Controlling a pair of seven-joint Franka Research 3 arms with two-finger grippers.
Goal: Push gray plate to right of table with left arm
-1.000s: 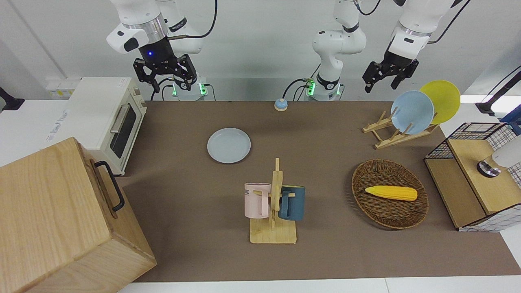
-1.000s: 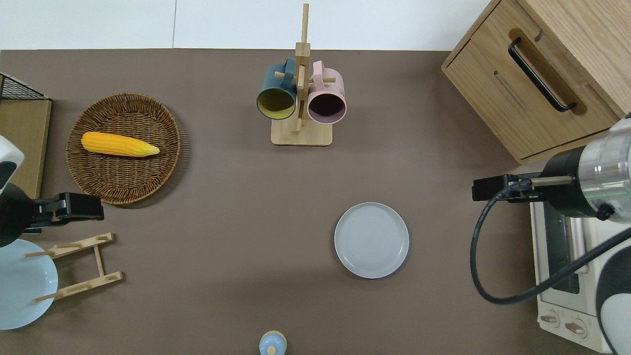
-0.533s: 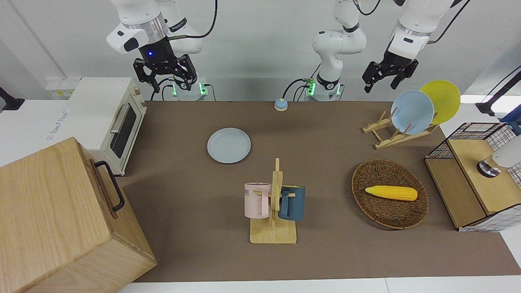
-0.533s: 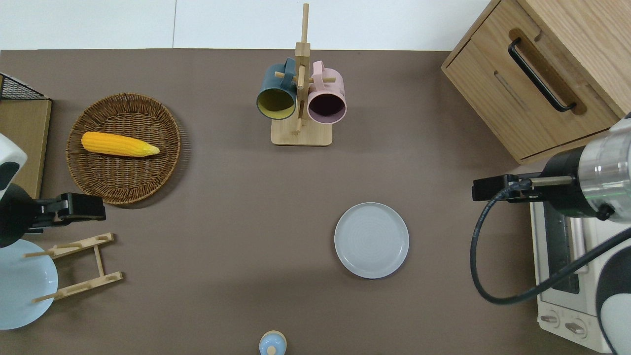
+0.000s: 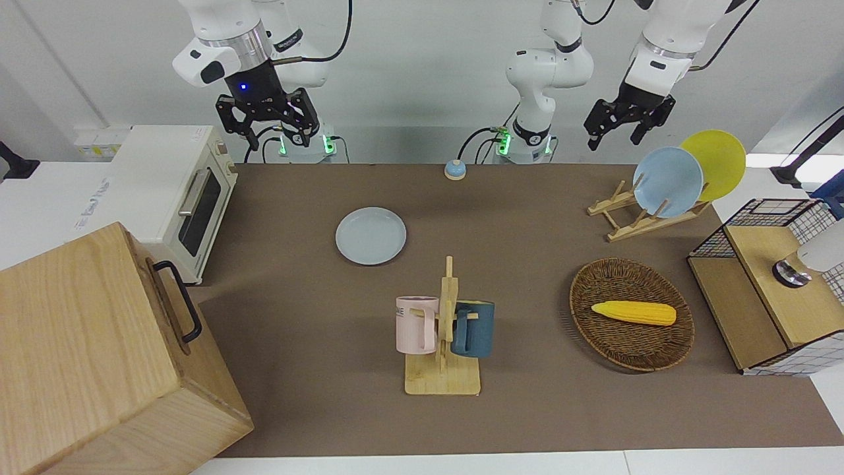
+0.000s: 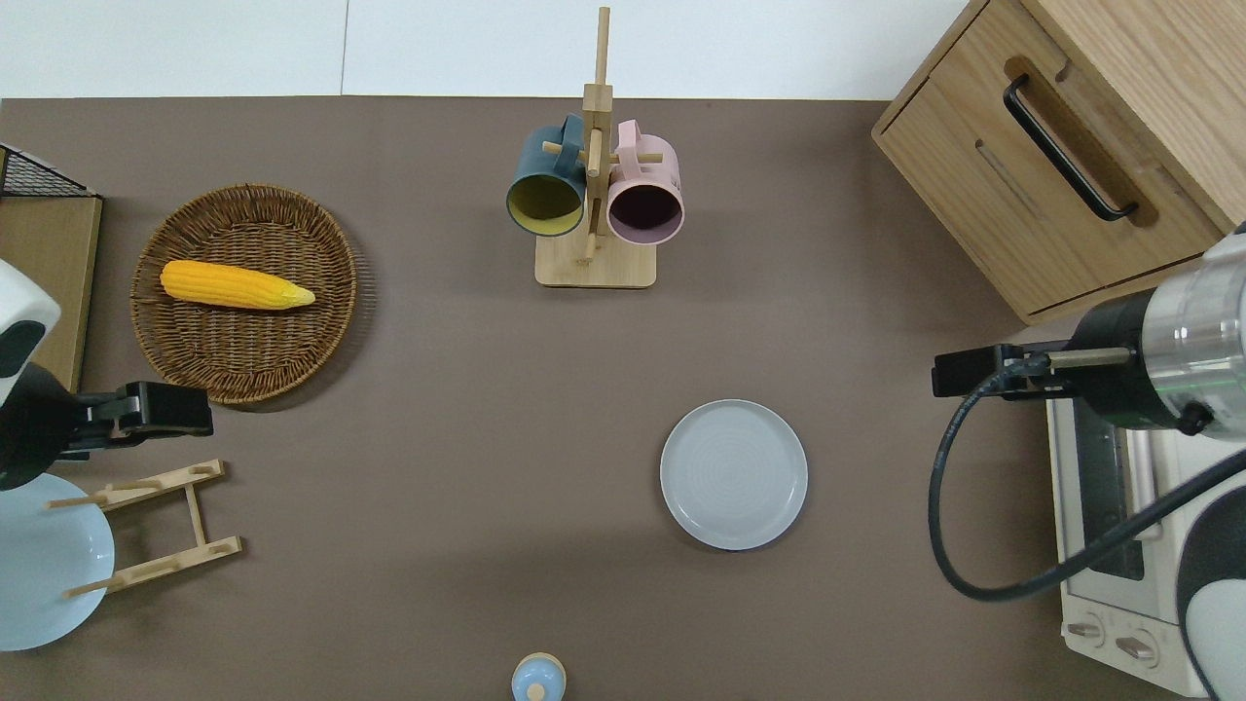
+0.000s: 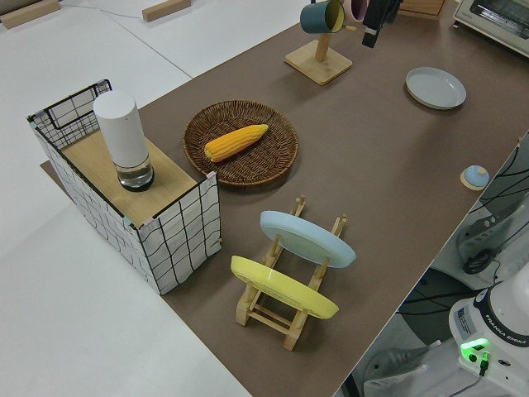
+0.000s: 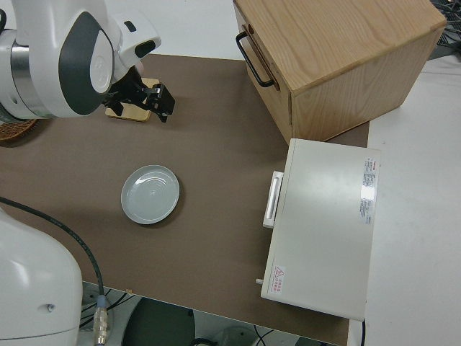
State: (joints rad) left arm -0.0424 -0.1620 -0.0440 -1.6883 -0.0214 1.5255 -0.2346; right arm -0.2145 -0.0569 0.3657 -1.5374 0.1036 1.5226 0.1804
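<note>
The gray plate (image 5: 370,235) (image 6: 733,474) lies flat on the brown table (image 5: 527,218), between the mug rack and the robots, toward the right arm's end. My left gripper (image 5: 614,134) (image 6: 190,414) hangs open and empty in the air. In the overhead view it is over the mat between the wicker basket and the wooden plate rack, a long way from the gray plate. The right arm is parked with its gripper (image 5: 267,128) open.
A mug rack (image 5: 443,376) with a pink and a blue mug stands mid-table. A wicker basket (image 5: 583,290) holds a corn cob (image 5: 633,312). The plate rack (image 5: 626,224) carries a light-blue plate (image 5: 667,181) and a yellow plate (image 5: 715,161). A toaster oven (image 5: 171,185) and wooden cabinet (image 5: 86,356) fill the right arm's end.
The left gripper has barely moved. The gray plate and the right arm have not moved.
</note>
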